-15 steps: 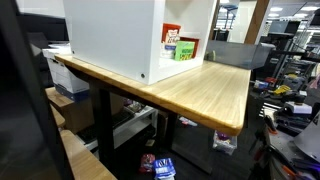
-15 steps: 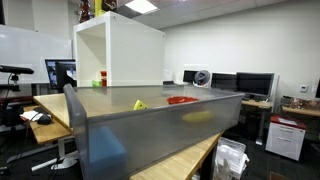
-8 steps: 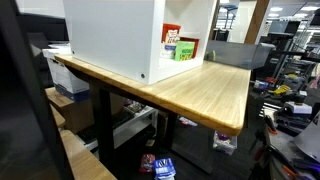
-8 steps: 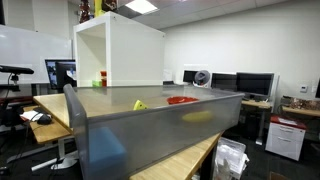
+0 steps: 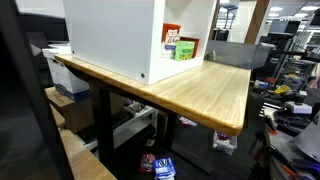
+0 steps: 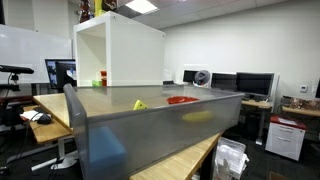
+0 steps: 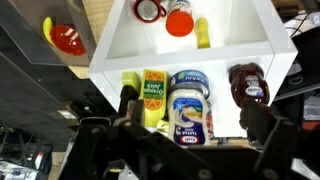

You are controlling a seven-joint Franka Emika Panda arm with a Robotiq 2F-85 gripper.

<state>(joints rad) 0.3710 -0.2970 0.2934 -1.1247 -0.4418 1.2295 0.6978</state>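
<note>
In the wrist view my gripper stands open in front of a white two-level cabinet, holding nothing. Its dark fingers frame the cabinet's top. Between them stands a sauce bottle with a blue and white label. Left of it are an orange juice carton and a yellow bottle; on the right stands a dark red jar. The open compartment below the top holds a red-rimmed jar, an orange-lidded container and a yellow item. The arm does not show in either exterior view.
The white cabinet stands on a wooden table; in an exterior view it is the cabinet behind a grey bin wall. A red bowl with a yellow piece lies left of the cabinet. Desks, monitors and clutter surround the table.
</note>
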